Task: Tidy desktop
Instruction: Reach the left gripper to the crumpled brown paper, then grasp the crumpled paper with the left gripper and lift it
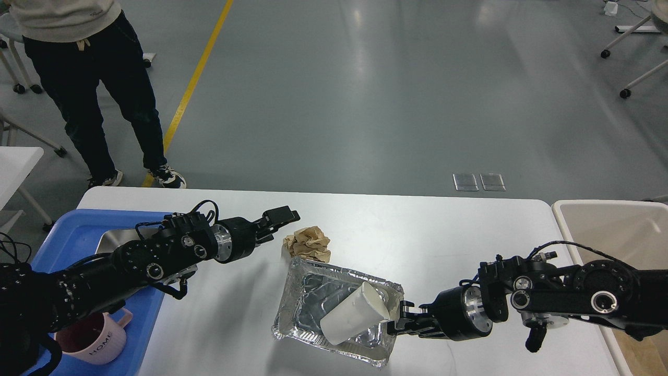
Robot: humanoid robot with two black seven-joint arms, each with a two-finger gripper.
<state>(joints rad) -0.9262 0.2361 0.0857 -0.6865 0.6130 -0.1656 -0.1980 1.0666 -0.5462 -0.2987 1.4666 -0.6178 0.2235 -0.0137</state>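
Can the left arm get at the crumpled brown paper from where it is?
Probably yes. The left gripper hangs open just left of the crumpled brown paper, with bare desktop between them; the foil tray sits nearer me, off that path.

Only readable text: "HOME" in dark capitals on the side of the pink mug [96,338], bottom left, standing in the blue tray [78,237]. Lettering runs tilted along the mug wall, below the rim, next to the handle. No other legible labels, brands or numbers anywhere else in view.
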